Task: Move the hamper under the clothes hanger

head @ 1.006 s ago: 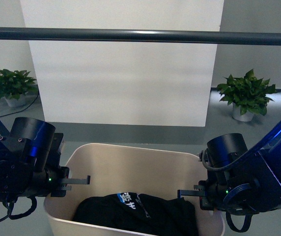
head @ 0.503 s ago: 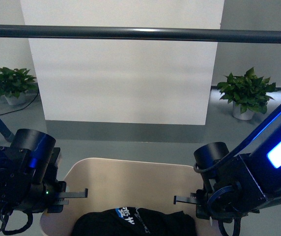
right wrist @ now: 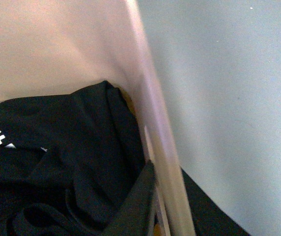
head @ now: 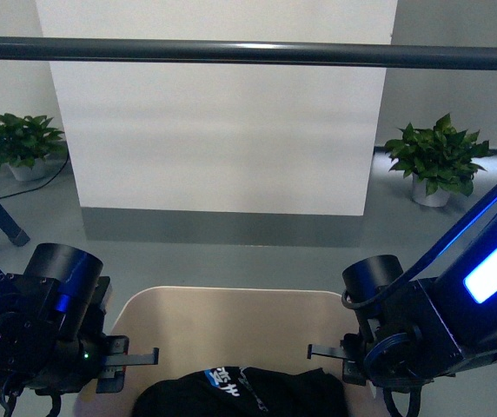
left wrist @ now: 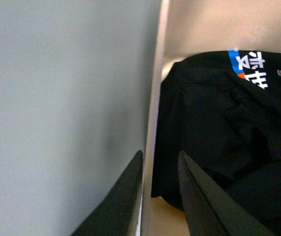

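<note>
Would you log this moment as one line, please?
left gripper partly open around hamper rim; right gripper shut on it; black garment inside; clothes hanger ahead

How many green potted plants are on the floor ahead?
2. One green potted plant stands at the far left of the front view; the other stands at the far right. More could be hidden outside the view.

The hamper (head: 231, 317) is plain beige. The garment (head: 257, 395) in it is black, with a blue patch and white lettering. The rack bar (head: 231, 52) is dark grey, the floor (head: 231, 261) paler grey.
</note>
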Available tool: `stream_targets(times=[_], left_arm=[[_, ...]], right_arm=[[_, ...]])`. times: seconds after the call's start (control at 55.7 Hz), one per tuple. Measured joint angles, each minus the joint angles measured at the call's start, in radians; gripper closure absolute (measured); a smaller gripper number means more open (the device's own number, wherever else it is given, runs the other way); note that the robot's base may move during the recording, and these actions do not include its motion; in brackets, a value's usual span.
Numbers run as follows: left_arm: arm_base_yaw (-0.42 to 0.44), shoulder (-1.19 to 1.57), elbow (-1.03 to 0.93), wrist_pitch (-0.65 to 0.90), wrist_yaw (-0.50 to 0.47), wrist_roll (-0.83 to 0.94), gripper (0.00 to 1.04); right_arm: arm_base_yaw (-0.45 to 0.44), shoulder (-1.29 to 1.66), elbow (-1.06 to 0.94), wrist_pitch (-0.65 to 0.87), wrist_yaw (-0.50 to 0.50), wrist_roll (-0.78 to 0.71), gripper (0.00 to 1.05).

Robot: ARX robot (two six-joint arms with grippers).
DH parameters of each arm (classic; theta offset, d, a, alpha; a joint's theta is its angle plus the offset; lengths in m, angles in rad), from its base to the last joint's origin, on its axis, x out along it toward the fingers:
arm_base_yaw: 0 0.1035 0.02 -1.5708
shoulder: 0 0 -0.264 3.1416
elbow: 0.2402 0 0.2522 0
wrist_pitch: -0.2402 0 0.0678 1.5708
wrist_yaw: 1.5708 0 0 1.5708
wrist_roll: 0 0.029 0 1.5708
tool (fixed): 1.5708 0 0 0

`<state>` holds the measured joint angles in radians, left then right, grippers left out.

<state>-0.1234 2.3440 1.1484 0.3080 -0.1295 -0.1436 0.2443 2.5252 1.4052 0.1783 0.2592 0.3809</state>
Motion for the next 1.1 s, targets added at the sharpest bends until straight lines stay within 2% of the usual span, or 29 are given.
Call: stream_targets(times=[0.09, 0.413, 0.539, 0.611, 1.006, 1.095], left_arm=[[-0.004, -0.002, 0.011, -0.005, 0.004, -0.002, 0.60], [-0.003, -0.100, 0.013, 0.000, -0.005, 0.022, 0.23], [0.000, -0.206, 0.013, 0.001, -0.004, 0.050, 0.05], [0.002, -0.277, 0.013, 0.002, 0.000, 0.064, 0.07], [0.003, -0.571, -0.032, 0.023, 0.037, 0.185, 0.07], [0.001, -0.681, -0.040, 0.010, 0.064, 0.218, 0.07]], right_arm=[[-0.007, -0.004, -0.005, 0.023, 0.006, 0.004, 0.75], [-0.017, -0.079, -0.056, 0.050, 0.036, -0.001, 0.39], [-0.017, -0.176, -0.093, 0.064, 0.049, -0.017, 0.19], [-0.017, -0.257, -0.122, 0.077, 0.058, -0.034, 0.06], [-0.012, -0.597, -0.231, 0.100, 0.105, -0.163, 0.08], [0.002, -0.728, -0.261, 0.104, 0.144, -0.231, 0.08]])
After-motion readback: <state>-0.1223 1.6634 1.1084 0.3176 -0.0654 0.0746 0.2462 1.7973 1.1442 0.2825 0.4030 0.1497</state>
